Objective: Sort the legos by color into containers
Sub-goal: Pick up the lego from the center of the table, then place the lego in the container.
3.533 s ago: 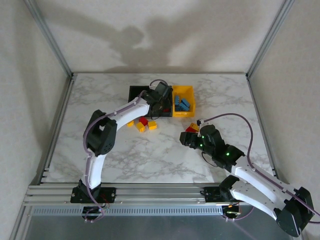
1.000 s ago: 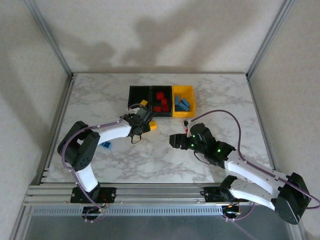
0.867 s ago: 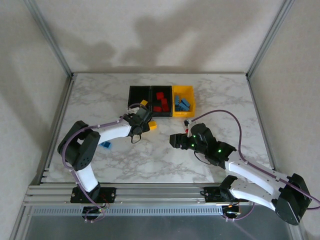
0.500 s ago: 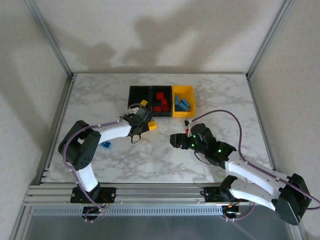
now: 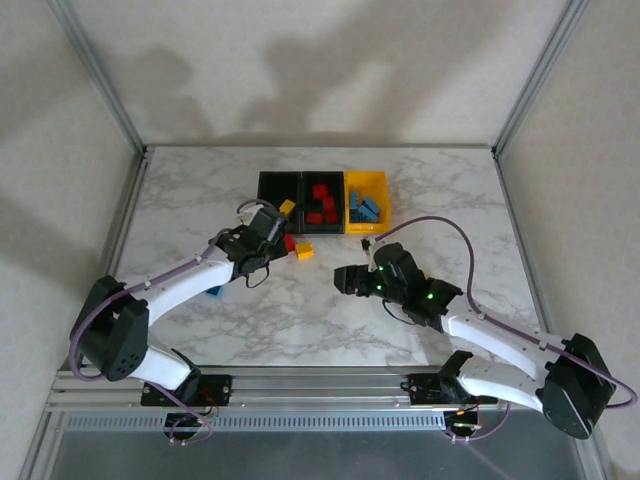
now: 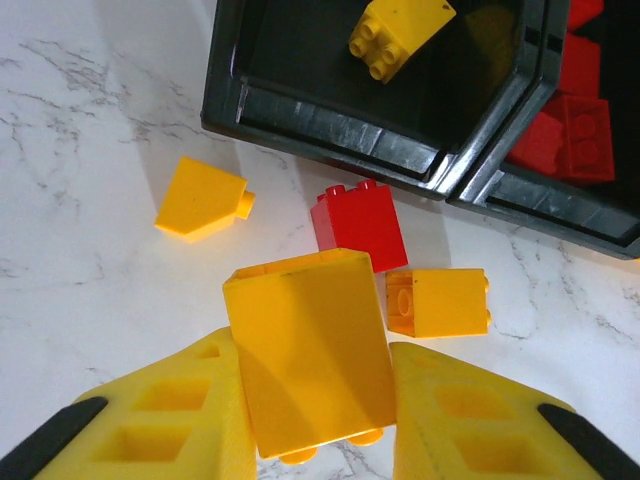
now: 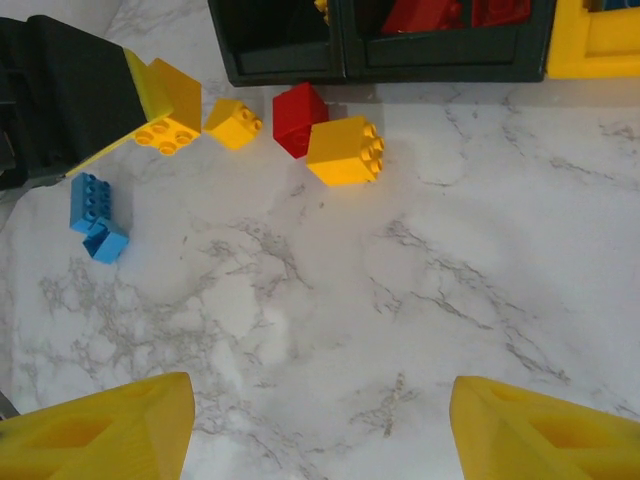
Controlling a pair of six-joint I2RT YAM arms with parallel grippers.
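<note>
My left gripper (image 6: pixel 312 385) is shut on a yellow lego (image 6: pixel 308 350) and holds it above the table, just in front of the left black bin (image 6: pixel 300 100), where one yellow lego (image 6: pixel 398 30) lies. From above, that gripper (image 5: pixel 262 229) sits left of a loose red lego (image 5: pixel 289 243) and a yellow one (image 5: pixel 304 251). The middle black bin (image 5: pixel 322 203) holds red legos and the yellow bin (image 5: pixel 366 205) holds blue ones. My right gripper (image 7: pixel 320 440) is open over bare marble, with a yellow lego (image 7: pixel 347 150), a red one (image 7: pixel 300 118) and a small yellow one (image 7: pixel 233 123) ahead of it.
Two blue legos (image 7: pixel 97 216) lie together on the marble to the left, and from above the blue pair (image 5: pixel 212 291) sits beside the left forearm. A yellow sloped lego (image 6: pixel 200 200) rests left of the red one (image 6: pixel 358 222). Metal frame posts line the table edges.
My left gripper has drawn back to the left from the loose pile, carrying the yellow lego, and its elbow has swung left. The right gripper has edged slightly left.
</note>
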